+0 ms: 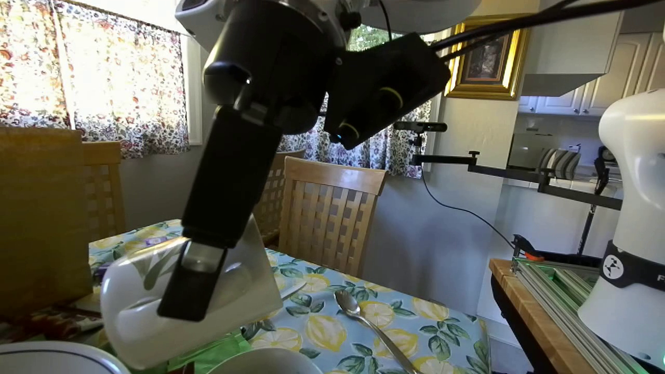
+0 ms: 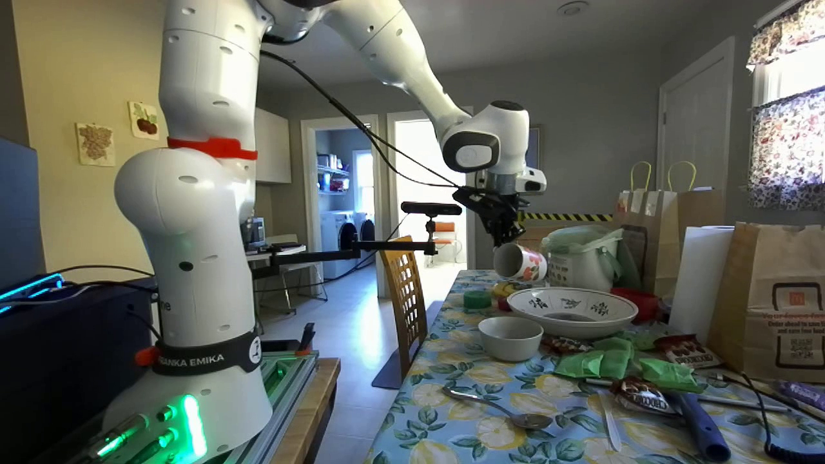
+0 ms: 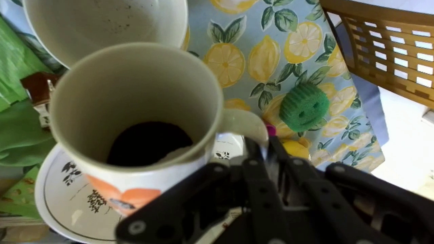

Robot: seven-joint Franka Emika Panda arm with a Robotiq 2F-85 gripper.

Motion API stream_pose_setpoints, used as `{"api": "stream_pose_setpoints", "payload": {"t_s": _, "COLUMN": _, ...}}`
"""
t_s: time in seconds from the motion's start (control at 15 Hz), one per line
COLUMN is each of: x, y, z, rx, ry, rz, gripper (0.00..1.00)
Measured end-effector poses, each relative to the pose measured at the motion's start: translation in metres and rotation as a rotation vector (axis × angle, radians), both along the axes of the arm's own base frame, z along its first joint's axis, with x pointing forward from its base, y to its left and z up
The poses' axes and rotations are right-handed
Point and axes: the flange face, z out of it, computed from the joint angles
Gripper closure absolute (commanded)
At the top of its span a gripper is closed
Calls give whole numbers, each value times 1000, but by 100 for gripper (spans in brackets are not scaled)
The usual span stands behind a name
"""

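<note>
Blue cloth (image 2: 477,444), printed with lemons, spreads widest. White arm (image 2: 206,258) stands beside it and reaches over it. At the edge stands a wooden chair (image 1: 335,175) with a latticed back; across from that, on the cloth, is a brown paper bag (image 2: 780,303). Farther along sits a white bin (image 2: 580,264), and near it a broad dish (image 2: 586,327) with dark sprigs. Plain and white, the bowl (image 2: 510,346) is near the dish. At the arm's end the black gripper (image 3: 264,149) holds its fingers narrow on the handle of a mug (image 2: 532,264). The mug is in the air near the dish and bowl, tipped well over, its mouth turned sideways; orange flowers show outside and a dark patch inside, though I cannot tell what that is. The spoon (image 1: 383,338) lies on the cloth near the bowl. Smallest is a round green sponge (image 3: 304,107) with a smiling face, near the chair side of the cloth.
</note>
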Motion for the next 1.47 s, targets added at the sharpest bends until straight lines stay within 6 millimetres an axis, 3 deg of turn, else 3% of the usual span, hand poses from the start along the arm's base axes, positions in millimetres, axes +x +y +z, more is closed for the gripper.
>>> {"api": "stream_pose_setpoints", "payload": {"t_s": 0.2, "x": 1, "y": -2, "z": -8, "rx": 12, "ry": -39, "rz": -7, "gripper": 97}}
{"api": "stream_pose_setpoints", "payload": {"t_s": 0.27, "x": 0, "y": -2, "z": -11, "rx": 11, "ry": -46, "rz": -10, "gripper": 89}}
{"api": "stream_pose_setpoints", "payload": {"t_s": 0.53, "x": -1, "y": -2, "z": -18, "rx": 8, "ry": -36, "rz": -10, "gripper": 89}}
{"api": "stream_pose_setpoints", "payload": {"t_s": 0.6, "x": -1, "y": -2, "z": -18, "rx": 8, "ry": -36, "rz": -10, "gripper": 97}}
{"api": "stream_pose_setpoints", "payload": {"t_s": 1.47, "x": 0, "y": 1, "z": -41, "rx": 51, "ry": -93, "rz": 2, "gripper": 97}}
